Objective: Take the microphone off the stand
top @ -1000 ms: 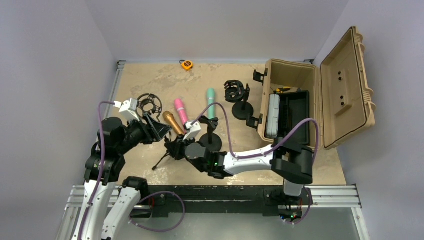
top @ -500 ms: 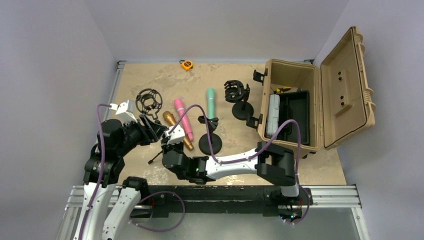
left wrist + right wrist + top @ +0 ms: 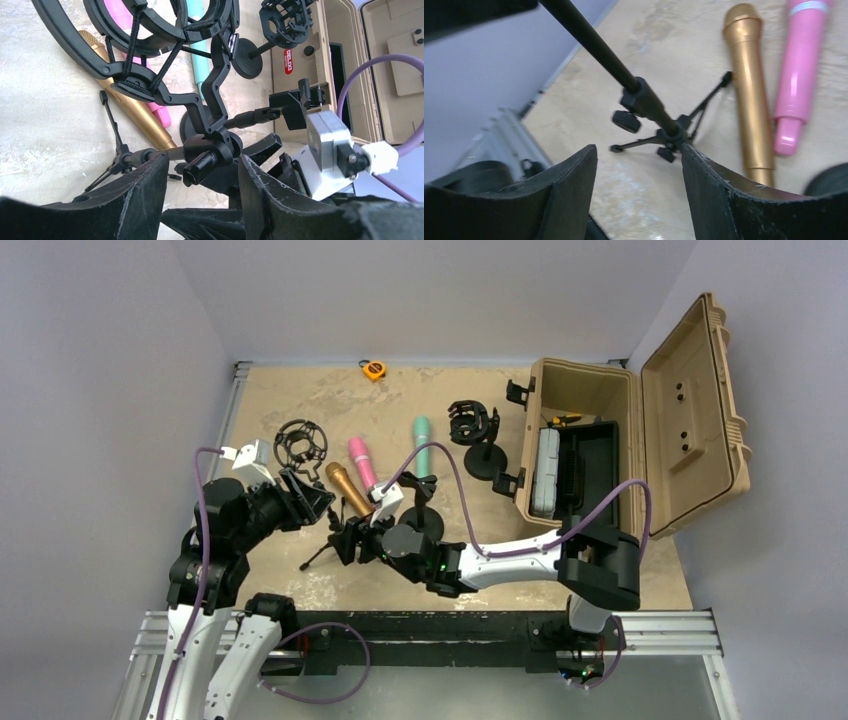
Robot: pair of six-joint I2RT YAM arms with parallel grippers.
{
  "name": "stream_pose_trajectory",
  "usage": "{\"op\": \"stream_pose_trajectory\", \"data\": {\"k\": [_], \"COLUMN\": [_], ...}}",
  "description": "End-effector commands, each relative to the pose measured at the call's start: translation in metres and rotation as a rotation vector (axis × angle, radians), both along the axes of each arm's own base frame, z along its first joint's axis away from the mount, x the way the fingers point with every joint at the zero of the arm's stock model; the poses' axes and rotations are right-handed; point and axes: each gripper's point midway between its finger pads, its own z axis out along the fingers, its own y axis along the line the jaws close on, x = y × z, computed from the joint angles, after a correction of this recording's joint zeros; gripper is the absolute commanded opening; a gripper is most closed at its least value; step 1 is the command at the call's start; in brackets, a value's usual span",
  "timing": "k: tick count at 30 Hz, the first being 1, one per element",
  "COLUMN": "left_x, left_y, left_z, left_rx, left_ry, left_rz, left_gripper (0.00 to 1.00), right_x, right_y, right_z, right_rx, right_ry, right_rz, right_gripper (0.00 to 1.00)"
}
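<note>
A black tripod stand point(image 3: 322, 555) leans over the table, topped by an empty ring shock mount point(image 3: 300, 443). My left gripper point(image 3: 312, 502) is shut on the stand's pivot joint point(image 3: 210, 152), a finger on each side. A gold microphone point(image 3: 347, 487) lies flat on the table beside the stand, also seen in the right wrist view as the gold microphone point(image 3: 751, 95). My right gripper point(image 3: 350, 537) hangs low by the tripod legs. In its wrist view the right gripper point(image 3: 639, 150) is open and empty, with the stand's hub point(image 3: 669, 135) just beyond the fingertips.
A pink microphone point(image 3: 362, 463) and a teal one point(image 3: 422, 447) lie next to the gold one. Two round-base stands point(image 3: 420, 525) point(image 3: 485, 455) sit mid-table. An open tan case point(image 3: 600, 440) fills the right side. An orange tape measure point(image 3: 373, 368) lies at the back.
The right gripper was shut and has opened. Its arm swung left to the stand by the left gripper, then came back right to the tripod legs. The left gripper kept its hold on the stand.
</note>
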Motion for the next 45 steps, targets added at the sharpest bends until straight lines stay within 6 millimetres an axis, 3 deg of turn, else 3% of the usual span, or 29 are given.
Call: {"op": "stream_pose_trajectory", "data": {"k": [1, 6, 11, 21, 35, 40, 44, 45], "left_x": [-0.001, -0.003, -0.004, -0.004, -0.005, -0.005, -0.006, -0.006], "left_y": [-0.005, -0.006, -0.006, -0.006, -0.006, -0.007, -0.006, -0.005], "left_z": [0.013, 0.012, 0.013, 0.014, 0.013, 0.013, 0.016, 0.017], "left_rx": [-0.024, -0.034, -0.037, -0.034, -0.034, -0.036, -0.034, -0.031], "left_ry": [-0.032, -0.029, -0.034, -0.038, -0.034, -0.035, -0.046, -0.051], "left_rz": [-0.019, -0.024, -0.025, -0.026, -0.029, -0.031, -0.029, -0.027], "left_gripper": [0.51, 0.51, 0.51, 0.51, 0.51, 0.51, 0.51, 0.51], "right_x": [-0.003, 0.013, 0.011, 0.008, 0.020, 0.022, 0.027, 0.030], "right_y": [0.010, 0.009, 0.018, 0.029, 0.032, 0.032, 0.030, 0.029], "right_z": [0.045, 0.037, 0.027, 0.017, 0.018, 0.014, -0.002, -0.008], "right_rx": [0.248, 0.251, 0.235, 0.222, 0.238, 0.225, 0.173, 0.146], "right_ry": [0.109, 0.174, 0.186, 0.181, 0.180, 0.180, 0.187, 0.187], "right_rz": [0.090, 0.038, 0.071, 0.113, 0.089, 0.078, 0.049, 0.030], "right_gripper": [0.61, 0.53, 0.48, 0.44, 0.42, 0.27, 0.00, 0.00]}}
